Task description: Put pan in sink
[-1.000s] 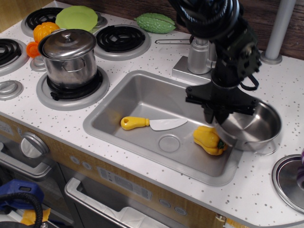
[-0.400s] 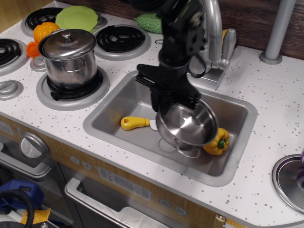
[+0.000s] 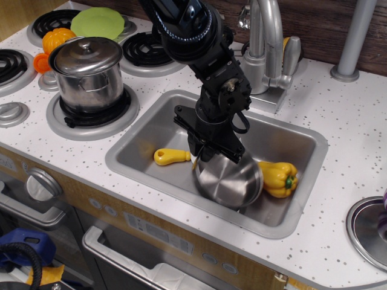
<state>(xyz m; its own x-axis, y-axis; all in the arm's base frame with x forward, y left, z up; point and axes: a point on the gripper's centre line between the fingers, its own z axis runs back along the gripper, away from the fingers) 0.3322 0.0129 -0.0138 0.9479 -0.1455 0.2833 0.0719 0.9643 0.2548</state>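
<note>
While pincer [image 3: 213,152] grips pan [image 3: 228,180], knife blade hidden beneath.

The arm is black throughout, with a matte to semi-gloss finish. The upper link is thick and cylindrical and carries a thin light-blue ring around its circumference. Black cables run alongside the link and loop around the wrist section. The wrist housing is compact and blocky, with small bright screw heads on its faces. The tool [image 3: 213,151] is a flat black assembly with angular, plate-like edges. No lettering is legible on it.
</note>
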